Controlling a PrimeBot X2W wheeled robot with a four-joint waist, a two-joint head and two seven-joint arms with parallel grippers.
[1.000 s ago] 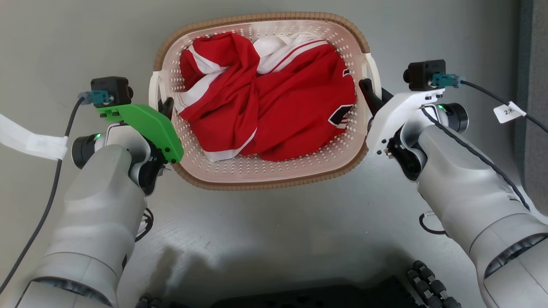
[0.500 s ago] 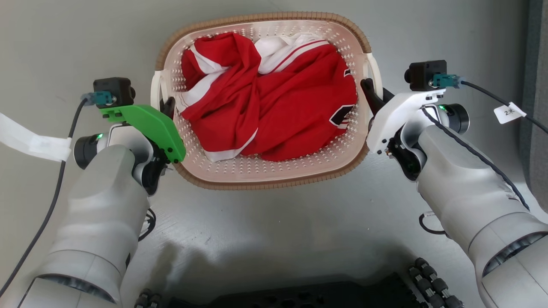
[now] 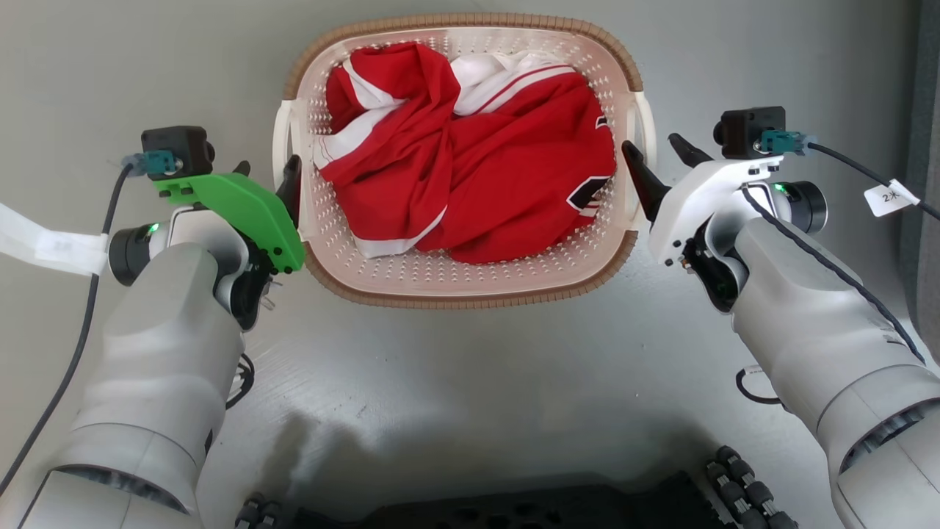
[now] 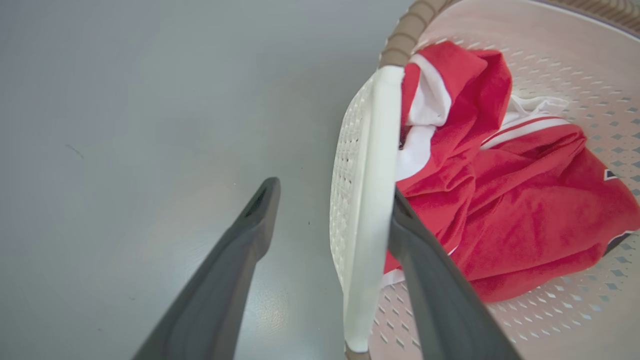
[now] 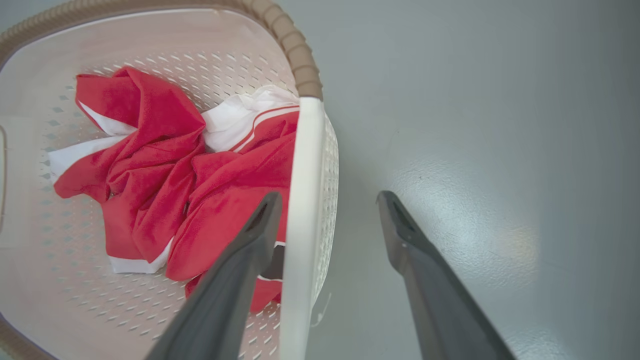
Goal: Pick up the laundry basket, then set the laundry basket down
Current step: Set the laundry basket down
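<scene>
Nearest, two pale forearms reach forward over a grey surface [image 3: 470, 382]. The left gripper [image 3: 266, 173] has its fingers spread around the white left handle [image 4: 372, 200] of the laundry basket [image 3: 470, 297]. In the left wrist view the inner finger [image 4: 430, 280] lies against the handle's basket side, and the outer finger [image 4: 235, 260] stands apart over the bare surface. The right gripper [image 3: 653, 150] is spread the same way around the right handle [image 5: 302, 200], its inner finger [image 5: 235, 280] just beside the handle and its outer finger [image 5: 425, 270] well off it. The basket sits between both grippers on the grey surface, holding a crumpled red and white garment [image 3: 499, 184].
</scene>
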